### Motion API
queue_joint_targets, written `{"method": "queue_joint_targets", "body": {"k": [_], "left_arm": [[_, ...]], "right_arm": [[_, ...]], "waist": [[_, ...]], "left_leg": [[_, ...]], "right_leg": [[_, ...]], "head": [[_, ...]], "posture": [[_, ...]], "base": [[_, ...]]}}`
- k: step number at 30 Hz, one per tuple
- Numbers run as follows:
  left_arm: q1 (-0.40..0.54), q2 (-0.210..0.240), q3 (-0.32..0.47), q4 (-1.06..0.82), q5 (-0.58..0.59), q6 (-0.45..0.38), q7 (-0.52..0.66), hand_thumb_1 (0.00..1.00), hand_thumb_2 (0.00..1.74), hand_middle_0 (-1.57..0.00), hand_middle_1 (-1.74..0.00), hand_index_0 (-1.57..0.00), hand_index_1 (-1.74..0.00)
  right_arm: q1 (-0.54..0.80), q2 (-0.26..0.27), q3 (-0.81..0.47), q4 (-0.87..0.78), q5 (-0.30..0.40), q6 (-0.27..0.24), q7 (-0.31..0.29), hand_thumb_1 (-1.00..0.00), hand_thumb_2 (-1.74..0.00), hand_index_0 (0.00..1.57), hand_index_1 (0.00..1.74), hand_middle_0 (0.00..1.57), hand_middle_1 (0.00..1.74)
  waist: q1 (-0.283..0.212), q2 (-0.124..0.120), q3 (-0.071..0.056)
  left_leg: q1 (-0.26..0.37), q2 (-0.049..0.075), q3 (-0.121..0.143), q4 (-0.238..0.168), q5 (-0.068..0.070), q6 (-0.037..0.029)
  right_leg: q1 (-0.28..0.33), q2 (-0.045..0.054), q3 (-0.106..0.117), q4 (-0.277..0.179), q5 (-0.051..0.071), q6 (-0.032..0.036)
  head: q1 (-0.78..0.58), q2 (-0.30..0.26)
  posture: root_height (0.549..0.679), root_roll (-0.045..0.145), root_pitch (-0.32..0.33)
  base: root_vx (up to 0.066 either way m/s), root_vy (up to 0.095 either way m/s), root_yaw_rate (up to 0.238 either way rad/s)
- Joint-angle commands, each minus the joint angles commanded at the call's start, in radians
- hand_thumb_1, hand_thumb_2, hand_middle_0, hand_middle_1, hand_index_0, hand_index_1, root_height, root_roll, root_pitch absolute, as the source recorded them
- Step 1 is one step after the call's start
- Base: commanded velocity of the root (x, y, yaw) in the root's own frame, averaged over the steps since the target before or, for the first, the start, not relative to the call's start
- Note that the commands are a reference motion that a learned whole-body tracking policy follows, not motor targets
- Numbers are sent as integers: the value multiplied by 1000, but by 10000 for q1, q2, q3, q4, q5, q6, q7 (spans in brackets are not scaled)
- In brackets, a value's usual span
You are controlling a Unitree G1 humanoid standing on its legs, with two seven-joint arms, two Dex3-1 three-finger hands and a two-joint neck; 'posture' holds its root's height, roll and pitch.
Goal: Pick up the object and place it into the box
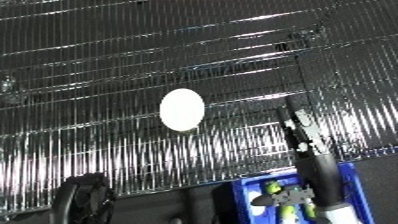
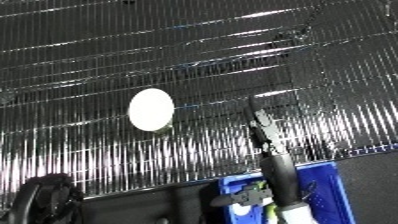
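Our right hand stretches forward with straight fingers, holding nothing, above the blue bin; the white oval object lies apart on the silver ribbed surface, unreached.

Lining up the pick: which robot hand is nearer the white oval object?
Right. The right robot hand is raised just right of the white oval object, above the blue bin. The left robot hand, seemingly the dark shape at lower left, is farther.
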Motion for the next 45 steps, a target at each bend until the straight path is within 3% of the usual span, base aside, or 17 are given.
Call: {"method": "queue_joint_targets", "body": {"k": [8, 18, 27, 35, 45], "left_arm": [[68, 231, 50, -331, 25, 207, 48, 1000, 1740, -1570, -1740, -1570, -1740], [93, 477, -3, -746, -32, 361, 133, 1000, 1740, -1570, -1740, -1570, -1740], [-103, 725, -270, -1192, -201, 382, 336, 1000, 1740, -1570, -1740, -1570, -1740], [-462, 935, -492, -1637, -368, 262, 725, 1000, 1740, -1570, -1740, -1570, -1740], [-807, 929, -798, -1831, -505, 80, 1028, 1000, 1740, -1570, -1740, -1570, -1740]], "right_arm": [[-525, -60, 191, 232, -454, 347, -246, 0, 0, 0, 0, 0, 0], [-1325, -120, 432, 657, -840, 608, -789, 0, 0, 0, 0, 0, 0], [-2403, -175, 732, 1089, -1155, 729, -1249, 0, 0, 0, 0, 0, 0], [-3465, -559, 953, 1590, -1158, 600, -1702, 0, 0, 0, 0, 0, 0], [-4699, -1029, 1191, 2258, -1019, 251, -1920, 0, 0, 0, 0, 0, 0]], "waist": [[327, 23, 145], [585, 196, 151], [711, 400, 151], [819, 586, 151], [971, 767, 151]], "left_leg": [[-291, -69, -46, 405, -54, 0], [-1032, -196, 7, 905, -183, 68], [-2154, -260, 84, 1490, -350, 152], [-3312, -268, 128, 1899, -463, 234], [-4284, -238, 135, 2348, -639, 345]], "right_leg": [[-267, -133, -184, 478, -97, 6], [-1151, -214, -282, 1024, -96, 3], [-2400, -194, -325, 1614, -109, -25], [-3579, -108, -376, 2094, -199, -45], [-4464, -51, -407, 2396, -282, -81]], "head": [[440, -72], [1116, 249], [1766, 1212], [2253, 2292], [2740, 3392]], "posture": [[618, 66, -32], [609, 63, -7], [597, 59, 48], [589, 54, 125], [580, 50, 191]], "base": [[57, 8, 173], [24, 35, 129], [-16, 37, 61], [-57, 25, 10], [-26, 19, -9]]}}
